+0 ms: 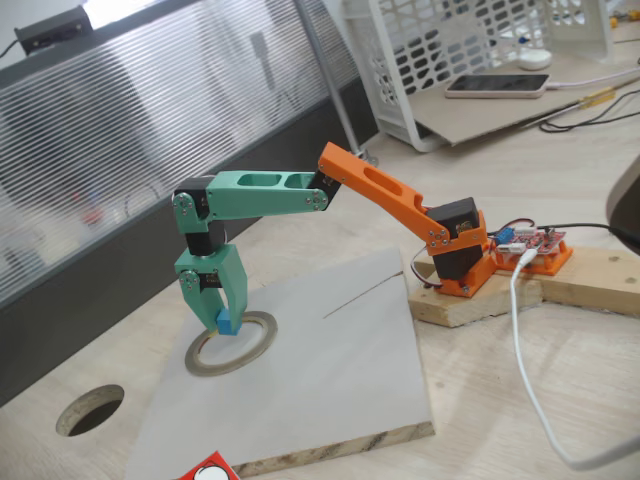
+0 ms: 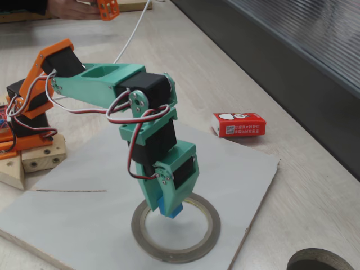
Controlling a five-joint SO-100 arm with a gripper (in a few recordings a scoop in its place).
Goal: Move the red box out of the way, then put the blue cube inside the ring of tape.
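Already the red box (image 2: 239,124) lies at the board's edge, so the placing step is in hand: the gripper (image 2: 170,207) clenches the blue cube (image 2: 171,209) just over the ring of tape (image 2: 209,225). Releasing inside the hollow looks next; nothing blocks it, and the desk hole (image 1: 90,409) sits apart.
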